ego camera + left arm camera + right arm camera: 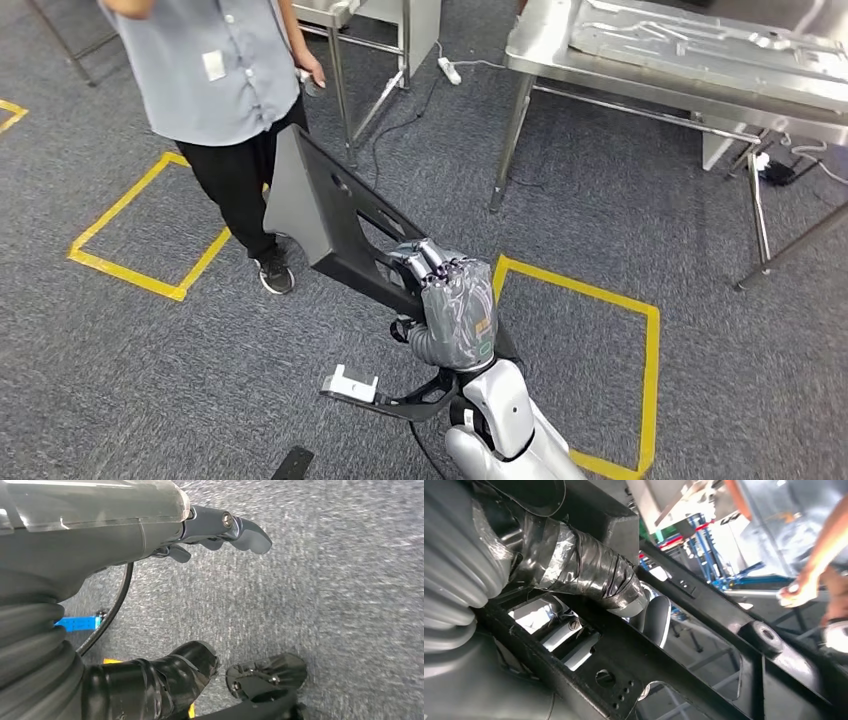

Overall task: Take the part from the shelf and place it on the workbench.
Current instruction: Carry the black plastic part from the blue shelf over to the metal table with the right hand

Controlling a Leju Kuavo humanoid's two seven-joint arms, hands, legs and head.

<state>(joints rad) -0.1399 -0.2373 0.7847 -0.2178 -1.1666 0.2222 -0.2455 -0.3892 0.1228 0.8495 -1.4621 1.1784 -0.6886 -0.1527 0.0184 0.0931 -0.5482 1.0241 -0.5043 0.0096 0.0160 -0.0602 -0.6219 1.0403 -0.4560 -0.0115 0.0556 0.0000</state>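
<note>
Right robot hand above grey carpet

- A person stands just beyond the black panel I carry in my right hand, blocking my left front.
- Open grey carpet lies between me and the steel workbench ahead to my right.

right hand gripping black part, person beside

No text, brand or number can be read. The person's shirt carries a small white badge, and the right hand bears an orange mark; both are too small to read.
</note>
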